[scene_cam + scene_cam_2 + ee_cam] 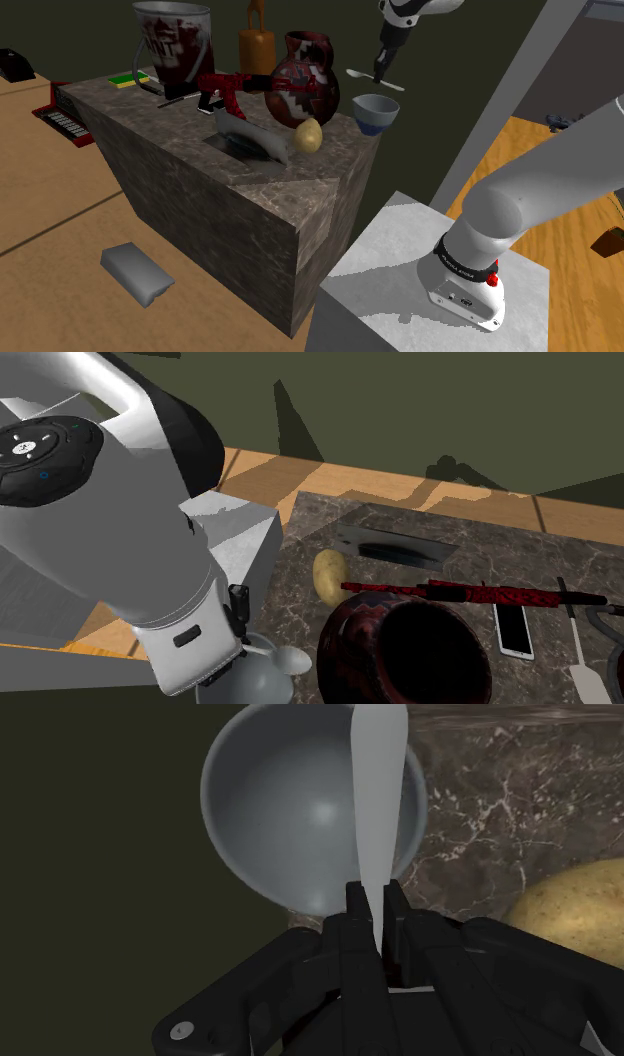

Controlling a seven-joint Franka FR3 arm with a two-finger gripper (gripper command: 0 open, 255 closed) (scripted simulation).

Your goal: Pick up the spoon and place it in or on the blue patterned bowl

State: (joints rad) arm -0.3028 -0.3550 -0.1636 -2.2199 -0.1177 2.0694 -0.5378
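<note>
The stone counter [230,230] is the biggest thing here, a veined grey-brown block. Beside its corner on the shoulder view's right is the pale stand [400,290], and the white arm [540,200] rises from it and reaches over that corner.

On the counter top, a tall metal bucket with dark red markings stands toward the far left corner in the shoulder view. A round red patterned pot [305,85] sits near the middle of the far edge. A red and black toy gun [235,85] lies between the two. A cleaver [255,138] lies flat nearer the front edge.

The bowl [375,112] stands upright at the corner closest to the stand. It is pale grey inside and bluish lower down on the outside. Nothing lies in it. A potato [308,136] sits just beside it, toward the cleaver.

The black gripper [381,76] hangs in the air over the bowl. In the wrist view its fingers [395,909] are clamped on the handle of the spoon [378,794]. The white spoon lies roughly level in the shoulder view, above the bowl and apart from it. In the wrist view it stretches out across the bowl's opening.
</note>
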